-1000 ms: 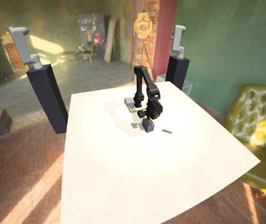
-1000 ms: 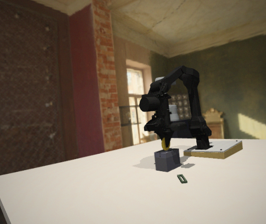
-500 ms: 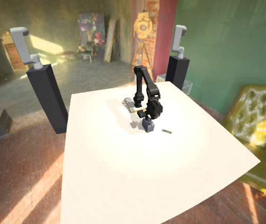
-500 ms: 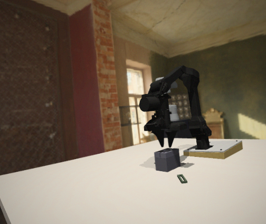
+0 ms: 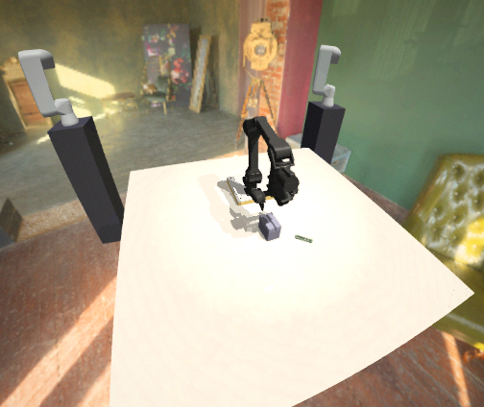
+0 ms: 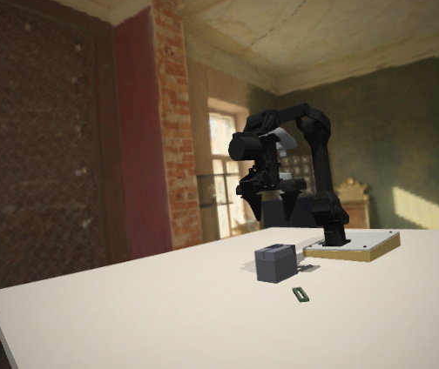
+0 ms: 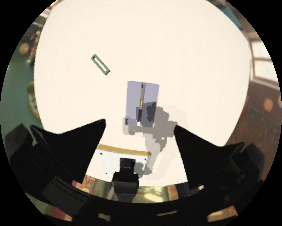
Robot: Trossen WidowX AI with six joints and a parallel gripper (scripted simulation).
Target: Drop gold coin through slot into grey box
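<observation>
1. The grey box (image 6: 275, 262) serves as the landmark; it sits on the white table (image 6: 147, 313), its lid crossed by a narrow dark slot (image 6: 274, 247).
2. Left of the box in the exterior view, the table runs pale toward a red wall and a brick column (image 6: 175, 117).
3. Above the box hangs the gripper (image 6: 270, 205), well apart from the lid, its two dark pointed fingers (image 6: 253, 200) spread nearly to their full width with nothing between them.
4. In the wrist view the box (image 7: 142, 102) lies straight below the spread fingers, and a thin gold sliver, the coin (image 7: 142, 96), shows within the slot along the lid's middle line. How deep it sits cannot be told.
5. In front of the box and slightly to its right, near but not touching, lies the dark-green holder (image 6: 300, 295), flat on the table with no coin in it.
6. Behind the box to the right stands the arm's base plate (image 6: 356, 245), white on top with a tan edge, just beside the box's rear corner; the black arm (image 6: 321, 165) rises from it and arches back over toward the box.
7. In the top view, the box (image 5: 270, 226) sits just in front of the arm, with the holder (image 5: 302, 238) to its right.
</observation>
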